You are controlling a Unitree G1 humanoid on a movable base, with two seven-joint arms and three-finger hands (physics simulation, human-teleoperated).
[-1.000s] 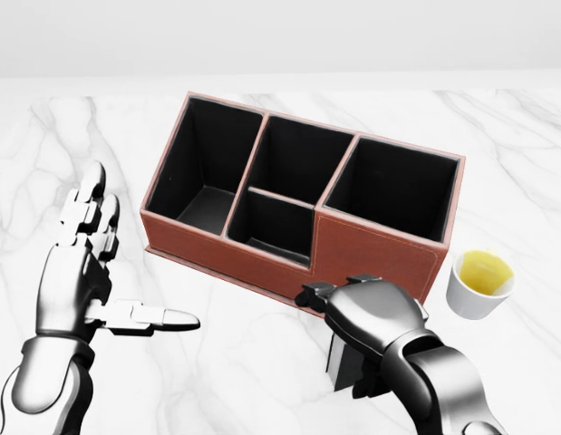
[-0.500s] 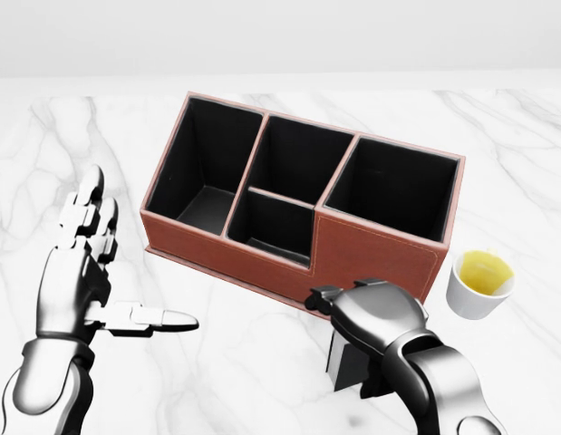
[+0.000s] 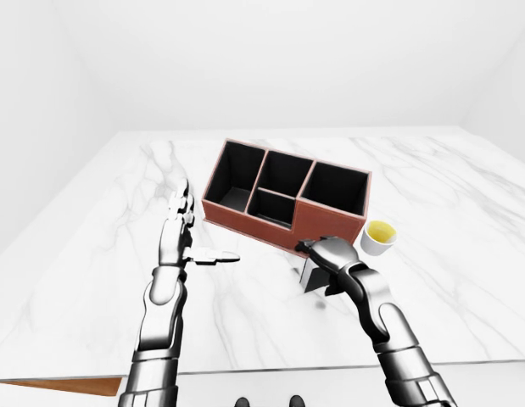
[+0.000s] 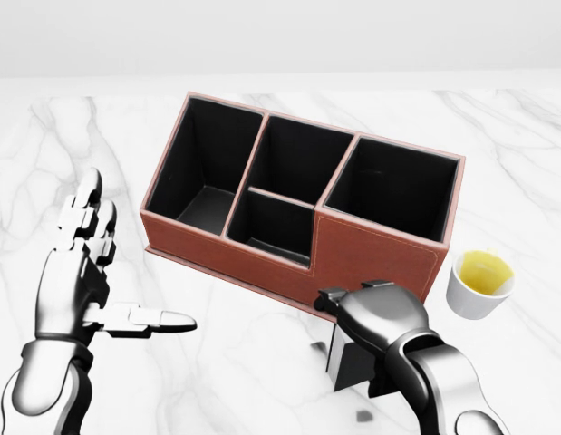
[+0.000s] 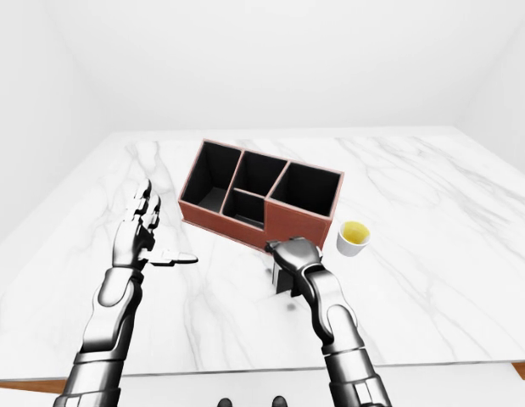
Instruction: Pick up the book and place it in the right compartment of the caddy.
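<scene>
The book (image 4: pixel 349 364) is a small dark block, upright, just below the caddy's brown wall (image 4: pixel 371 249) in the head view. My right hand (image 4: pixel 356 337) is open over its top, and the palm hides most of it. A small shadow spot (image 4: pixel 362 416) lies on the marble beneath it. The caddy's right compartment (image 4: pixel 394 187) is black inside and holds nothing I can see. My left hand (image 4: pixel 91 268) is open at the left, fingers up and thumb pointing right, apart from the caddy.
A white cup (image 4: pixel 479 285) with yellow liquid stands just right of the caddy's lower right corner, close to my right hand. The white marble table (image 3: pixel 466 254) spreads wide on all sides. The caddy's other three compartments (image 4: pixel 206 169) look empty.
My right hand has shifted slightly right and lower in the head view. A shadow spot now shows under the book. The left hand has barely moved.
</scene>
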